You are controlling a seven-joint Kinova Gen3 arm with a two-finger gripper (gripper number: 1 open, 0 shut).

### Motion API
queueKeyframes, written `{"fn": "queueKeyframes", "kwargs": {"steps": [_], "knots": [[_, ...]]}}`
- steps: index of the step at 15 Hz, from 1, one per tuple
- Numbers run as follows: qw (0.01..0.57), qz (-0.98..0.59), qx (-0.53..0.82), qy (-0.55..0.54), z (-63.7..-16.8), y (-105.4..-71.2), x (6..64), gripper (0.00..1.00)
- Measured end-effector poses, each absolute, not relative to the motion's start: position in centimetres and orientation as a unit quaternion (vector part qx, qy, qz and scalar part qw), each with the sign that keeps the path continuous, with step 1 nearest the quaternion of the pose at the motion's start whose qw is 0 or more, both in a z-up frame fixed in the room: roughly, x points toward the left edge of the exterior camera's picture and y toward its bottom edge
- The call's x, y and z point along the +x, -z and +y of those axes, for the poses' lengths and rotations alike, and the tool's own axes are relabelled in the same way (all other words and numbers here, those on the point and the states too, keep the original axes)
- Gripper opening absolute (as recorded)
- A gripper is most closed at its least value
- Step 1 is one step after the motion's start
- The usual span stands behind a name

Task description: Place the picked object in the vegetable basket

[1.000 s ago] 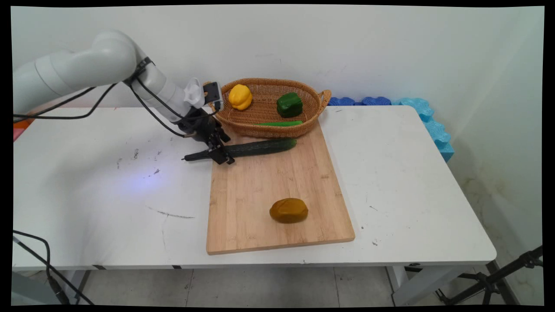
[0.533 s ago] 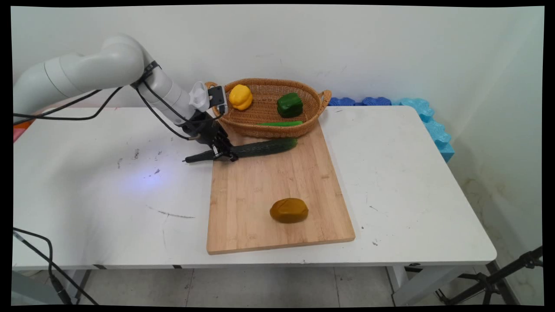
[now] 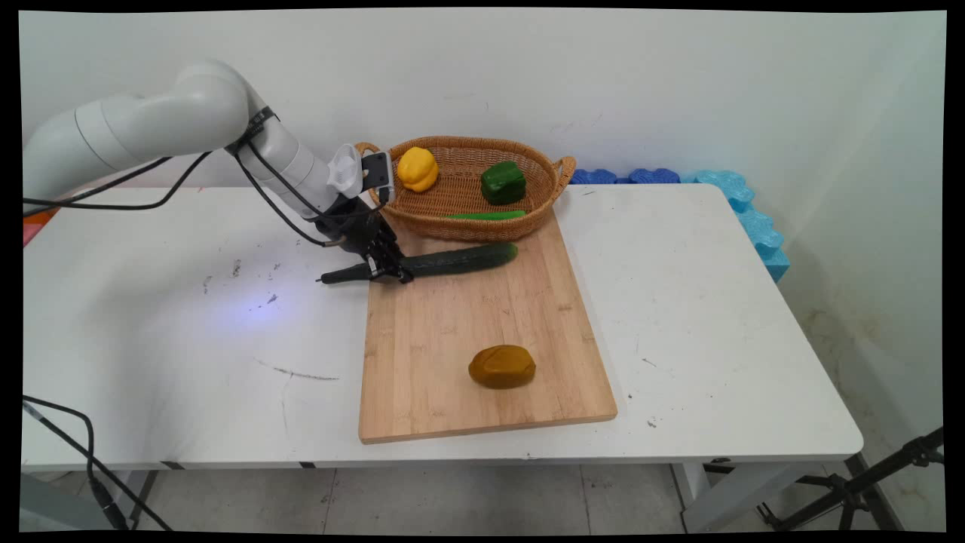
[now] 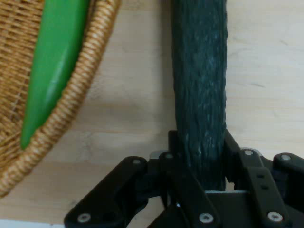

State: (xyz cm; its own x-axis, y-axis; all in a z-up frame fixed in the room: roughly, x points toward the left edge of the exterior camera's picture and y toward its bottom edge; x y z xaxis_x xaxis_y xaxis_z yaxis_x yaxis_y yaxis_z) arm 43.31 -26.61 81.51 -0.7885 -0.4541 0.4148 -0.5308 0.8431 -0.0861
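Cucumber (image 4: 199, 90) clamped between the jaws over the cutting board (image 3: 482, 339).

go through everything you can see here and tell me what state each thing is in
hand: shut on the cucumber
cucumber: lying gripped across the board's left edge
cutting board: flat on the table
potato: resting on the board
basket: upright, holding a yellow pepper, green pepper and green chilli

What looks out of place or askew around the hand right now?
Only the cucumber: it lies half off the cutting board, its left end overhanging the table, with the hand shut on it. Nothing looks spilled or damaged.
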Motion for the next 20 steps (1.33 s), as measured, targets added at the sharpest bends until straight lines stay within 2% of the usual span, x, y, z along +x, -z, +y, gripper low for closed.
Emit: {"fn": "queueKeyframes", "kwargs": {"steps": [9,20], "knots": [[0.216,-0.951,0.197,-0.101,-25.0,-84.7,43.2,0.00],[0.237,-0.954,0.137,-0.124,-24.5,-90.9,43.9,0.00]]}}
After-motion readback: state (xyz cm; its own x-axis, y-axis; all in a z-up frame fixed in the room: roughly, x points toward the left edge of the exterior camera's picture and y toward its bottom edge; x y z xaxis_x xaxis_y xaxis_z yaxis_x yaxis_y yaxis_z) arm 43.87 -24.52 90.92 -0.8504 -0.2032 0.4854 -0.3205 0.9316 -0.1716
